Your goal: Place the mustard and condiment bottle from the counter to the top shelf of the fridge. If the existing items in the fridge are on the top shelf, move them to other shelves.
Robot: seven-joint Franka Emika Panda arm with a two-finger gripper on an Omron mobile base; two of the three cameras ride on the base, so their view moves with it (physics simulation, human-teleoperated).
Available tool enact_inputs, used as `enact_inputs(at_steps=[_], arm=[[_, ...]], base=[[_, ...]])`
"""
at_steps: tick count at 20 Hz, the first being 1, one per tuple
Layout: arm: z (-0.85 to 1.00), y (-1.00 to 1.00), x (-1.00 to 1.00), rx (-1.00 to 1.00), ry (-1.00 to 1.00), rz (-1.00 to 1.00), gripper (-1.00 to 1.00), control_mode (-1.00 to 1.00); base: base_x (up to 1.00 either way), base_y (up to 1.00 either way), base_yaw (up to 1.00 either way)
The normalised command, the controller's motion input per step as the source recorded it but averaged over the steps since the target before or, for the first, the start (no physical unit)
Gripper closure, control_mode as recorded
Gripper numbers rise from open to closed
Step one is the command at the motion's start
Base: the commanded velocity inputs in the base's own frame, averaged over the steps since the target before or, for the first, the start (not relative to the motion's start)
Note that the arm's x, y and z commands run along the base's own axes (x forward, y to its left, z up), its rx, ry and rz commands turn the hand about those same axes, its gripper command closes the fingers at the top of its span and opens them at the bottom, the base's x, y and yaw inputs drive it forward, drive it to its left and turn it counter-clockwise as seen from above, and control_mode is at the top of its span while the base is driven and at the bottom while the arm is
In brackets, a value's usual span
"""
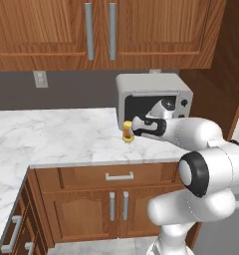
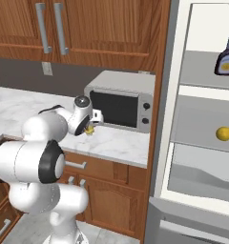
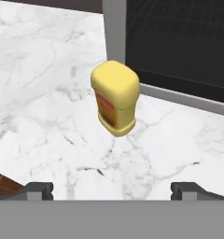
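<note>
The mustard, a squat yellow squeeze bottle, stands upright on the white marble counter just in front of the microwave. My gripper is open, its two fingertips wide apart and short of the bottle, with nothing between them. From the left base view, the gripper hovers right beside the mustard. In the right base view the hand partly hides the mustard. The condiment bottle, dark with a yellow-white label, stands on the top shelf of the open fridge. A round yellow ball rests lower down.
A silver microwave sits on the counter directly behind the mustard. Wooden wall cabinets hang overhead. A wooden panel separates the counter from the fridge on the right.
</note>
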Motion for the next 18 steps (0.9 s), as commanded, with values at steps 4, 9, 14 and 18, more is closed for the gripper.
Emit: enact_inputs(at_steps=[4, 9, 14, 18], arm=[[-0.07, 0.00, 0.28, 0.01, 0.00, 0.00, -1.00, -1.00], [-0.03, 0.00, 0.21, 0.05, 0.00, 0.00, -1.00, -1.00], [-0.05, 0.00, 0.12, 0.06, 0.00, 0.00, -1.00, -1.00], [-0.14, 0.00, 0.13, 0.04, 0.00, 0.00, -1.00, -1.00]], base=[[0.00, 0.00, 0.00], [0.00, 0.00, 0.00], [0.00, 0.00, 0.00], [0.00, 0.00, 0.00]])
